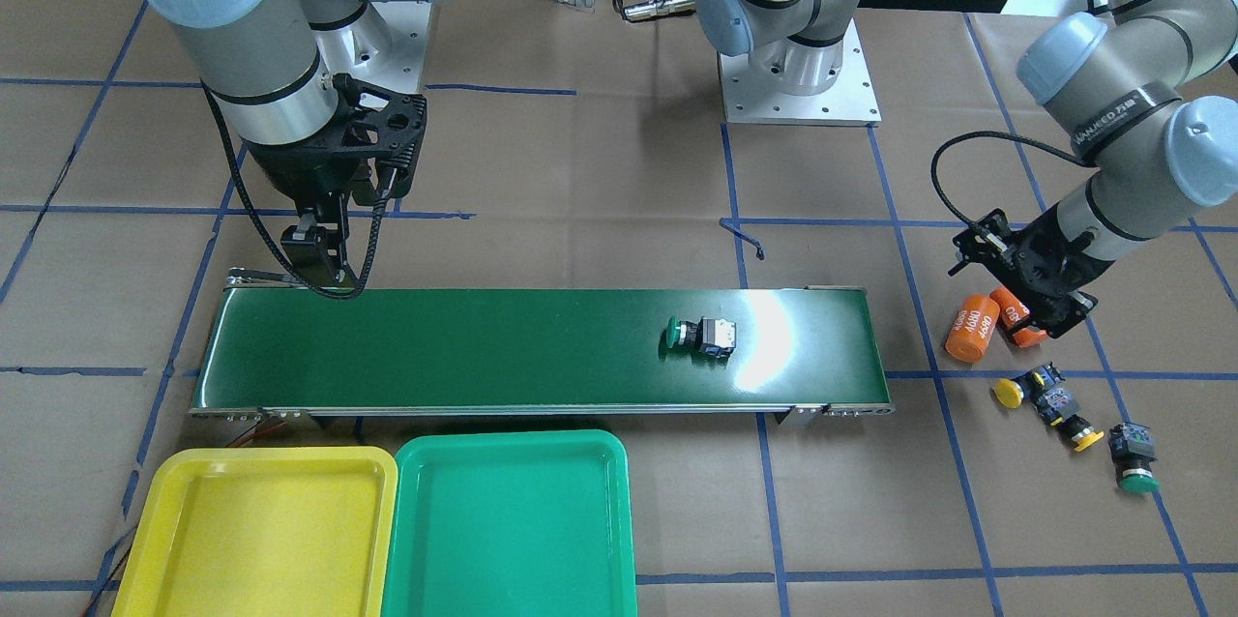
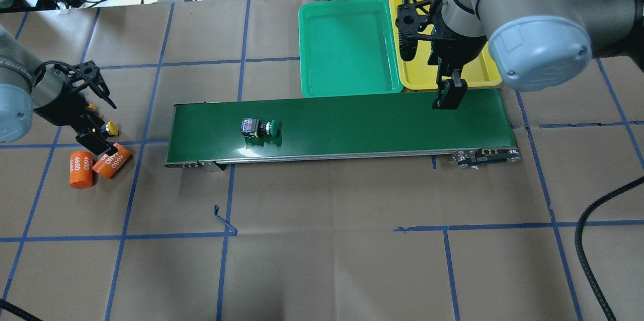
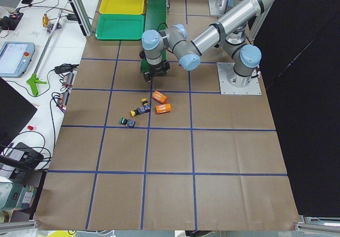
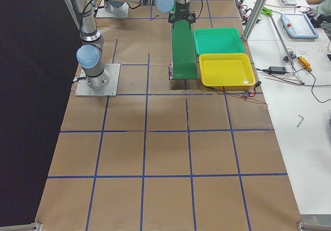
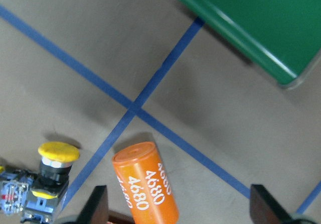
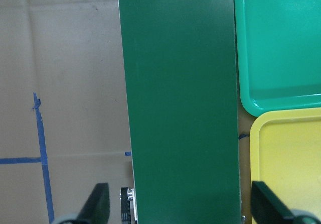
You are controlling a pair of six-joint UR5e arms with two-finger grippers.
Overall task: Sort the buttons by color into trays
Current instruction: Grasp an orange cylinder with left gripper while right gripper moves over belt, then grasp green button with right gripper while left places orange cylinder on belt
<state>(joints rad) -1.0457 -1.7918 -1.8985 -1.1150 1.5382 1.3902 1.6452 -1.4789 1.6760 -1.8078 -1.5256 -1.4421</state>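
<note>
One green button (image 1: 698, 335) lies on its side on the belt (image 1: 435, 346); three other buttons (image 1: 1134, 462) sit on the table (image 1: 580, 162) beyond its end
Both trays, yellow (image 1: 155, 511) and green (image 1: 404, 520), are empty. Left gripper (image 2: 95, 146), fingers apart, hangs over an orange cylinder (image 5: 145, 184) and could seize it instead of the yellow button (image 5: 55, 158) beside it; right gripper (image 2: 449, 99), also spread, hovers over the belt's tray end

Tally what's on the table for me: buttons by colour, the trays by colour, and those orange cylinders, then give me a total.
Green buttons: 2
Yellow buttons: 2
Yellow tray: 1
Green tray: 1
Orange cylinders: 2
Total: 8
</note>
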